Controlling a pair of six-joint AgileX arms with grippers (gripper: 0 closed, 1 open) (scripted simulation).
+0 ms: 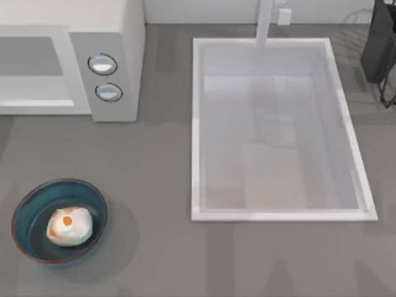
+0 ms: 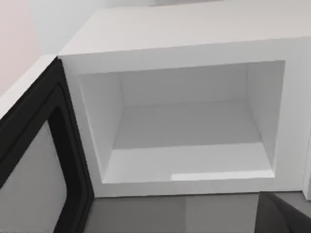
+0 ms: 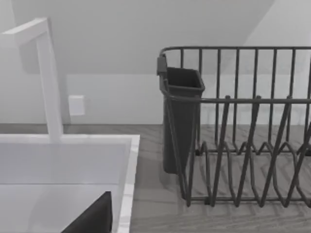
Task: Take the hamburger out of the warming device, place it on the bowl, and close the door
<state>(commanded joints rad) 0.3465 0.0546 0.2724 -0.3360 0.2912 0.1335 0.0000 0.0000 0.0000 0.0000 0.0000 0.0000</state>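
The hamburger [image 1: 70,226], a cream-white lump with orange-brown patches, lies inside the teal-blue bowl [image 1: 34,199] at the table's front left. The warming device [image 1: 120,37] stands at the back left, with two round dials on its front. In the left wrist view its cavity [image 2: 189,131] is bare inside, and the door [image 2: 34,165], black-framed with a grey window, is swung wide open beside it. A dark part of my left gripper [image 2: 286,216] shows close in front of the cavity. A dark part of my right gripper [image 3: 92,218] sits over the sink's edge.
A large white sink basin [image 1: 278,210] with a tap [image 1: 265,21] takes up the middle and right of the table. A dark wire dish rack [image 3: 243,145] with a cutlery cup [image 3: 182,116] stands at the back right. Bare grey counter runs between bowl and sink.
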